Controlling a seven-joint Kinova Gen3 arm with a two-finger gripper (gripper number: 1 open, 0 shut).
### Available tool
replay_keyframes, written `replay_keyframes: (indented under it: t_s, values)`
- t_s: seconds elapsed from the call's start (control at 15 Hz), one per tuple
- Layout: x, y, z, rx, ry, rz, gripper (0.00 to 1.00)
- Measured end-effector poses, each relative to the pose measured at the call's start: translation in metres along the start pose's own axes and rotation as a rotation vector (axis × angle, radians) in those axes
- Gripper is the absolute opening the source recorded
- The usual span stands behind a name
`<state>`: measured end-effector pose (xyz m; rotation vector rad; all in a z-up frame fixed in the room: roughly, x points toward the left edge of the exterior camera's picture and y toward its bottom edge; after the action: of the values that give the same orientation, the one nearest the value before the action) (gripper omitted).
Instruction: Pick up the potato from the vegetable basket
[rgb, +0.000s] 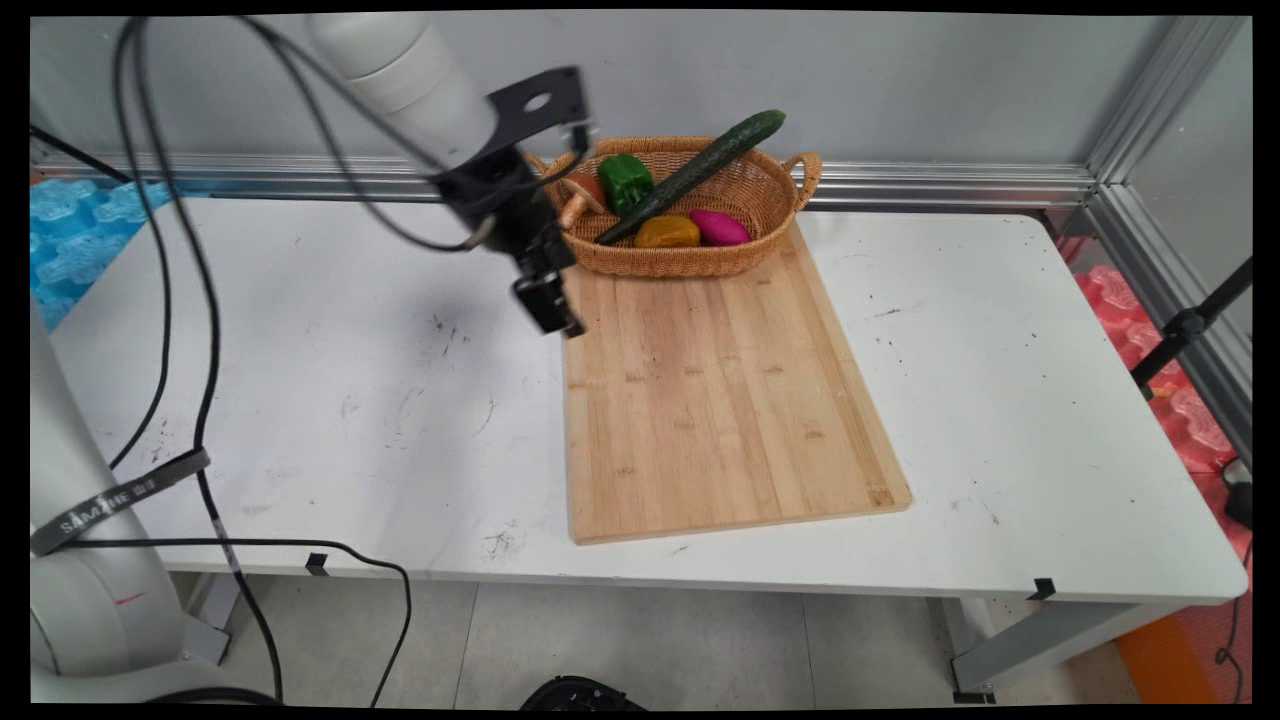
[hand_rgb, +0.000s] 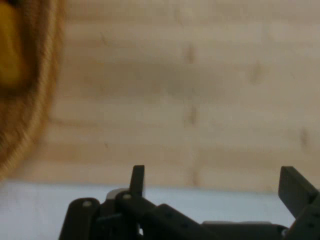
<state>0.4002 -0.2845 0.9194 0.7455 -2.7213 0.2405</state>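
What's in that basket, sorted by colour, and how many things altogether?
In the wicker basket, which stands on the far end of the wooden board:
Green: 2, a cucumber and a pepper
Yellow: 1
Pink: 1
Brown: 1, a mushroom partly hidden by the gripper
Total: 5

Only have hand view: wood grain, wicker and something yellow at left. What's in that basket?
Observer: The basket holds a cucumber, a green pepper, a yellow vegetable and a magenta one.
Operator: Where's the gripper over the board?
Observer: The gripper hangs at the cutting board's far left corner, just in front of the basket.
Operator: Anything sticking out?
Observer: The cucumber leans out over the basket's far right rim.
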Motion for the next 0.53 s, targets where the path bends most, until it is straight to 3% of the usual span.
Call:
replay_keyframes:
  t_s: [0.53]
  values:
    - [0.063,-0.047,0.009,0.077,0.081,-0.027,1.00]
